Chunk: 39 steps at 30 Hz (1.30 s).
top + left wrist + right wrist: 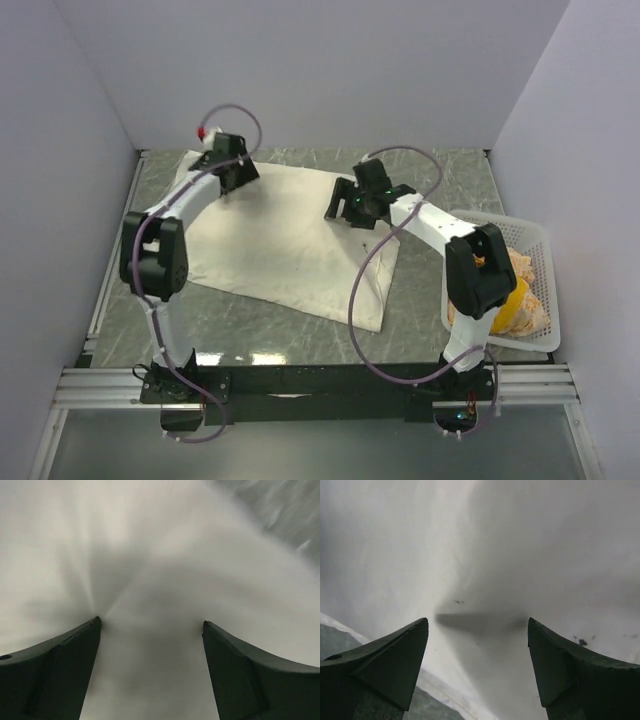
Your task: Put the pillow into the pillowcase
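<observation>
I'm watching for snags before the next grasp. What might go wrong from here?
Both jaws hang open over flat pillowcase fabric; closing here may pinch both layers, keeping its mouth shut. The right arm's purple cable drapes across the near corner and may drag it.

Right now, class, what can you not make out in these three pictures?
- Top view: the pillowcase lies plain and empty; its inner side, the fabric hides.
- Top view: the right arm covers part of the basket and its contents.
- Wrist views: blurred fabric fills both; no open mouth shows.
</observation>
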Tool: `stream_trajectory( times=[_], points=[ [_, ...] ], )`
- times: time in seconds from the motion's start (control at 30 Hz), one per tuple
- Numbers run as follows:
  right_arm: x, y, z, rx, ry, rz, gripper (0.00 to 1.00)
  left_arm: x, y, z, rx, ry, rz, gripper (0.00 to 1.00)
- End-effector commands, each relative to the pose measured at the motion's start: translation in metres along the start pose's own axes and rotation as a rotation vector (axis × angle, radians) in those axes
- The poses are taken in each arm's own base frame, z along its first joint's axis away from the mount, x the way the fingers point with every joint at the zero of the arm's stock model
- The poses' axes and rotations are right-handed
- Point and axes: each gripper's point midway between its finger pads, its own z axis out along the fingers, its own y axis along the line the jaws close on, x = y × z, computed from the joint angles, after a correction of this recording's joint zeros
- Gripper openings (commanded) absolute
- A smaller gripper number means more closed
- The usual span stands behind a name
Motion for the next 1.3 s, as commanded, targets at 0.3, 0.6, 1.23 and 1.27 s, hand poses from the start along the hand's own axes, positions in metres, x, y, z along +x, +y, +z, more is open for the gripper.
stream_trajectory(
  times=[0.3,0.6,1.23,1.27],
  points=[
    [0.054,0.040,-0.034,-0.037,0.029,-0.163,0.00,0.074,0.053,-0.025,-0.159,0.136,0.078,0.01],
    [0.156,0.077,-0.086,-0.304,0.214,-0.242,0.07,0.040,0.057,-0.068,-0.137,0.094,0.089,0.01],
    [0.051,-0.087,-0.074,0.028,-0.106,0.167,0.77,0.157,-0.121,-0.155,0.261,0.168,0.560,0.92],
    [0.049,-0.089,-0.069,0.029,-0.111,0.176,0.74,0.169,-0.121,-0.151,0.243,0.175,0.591,0.94]
  ],
)
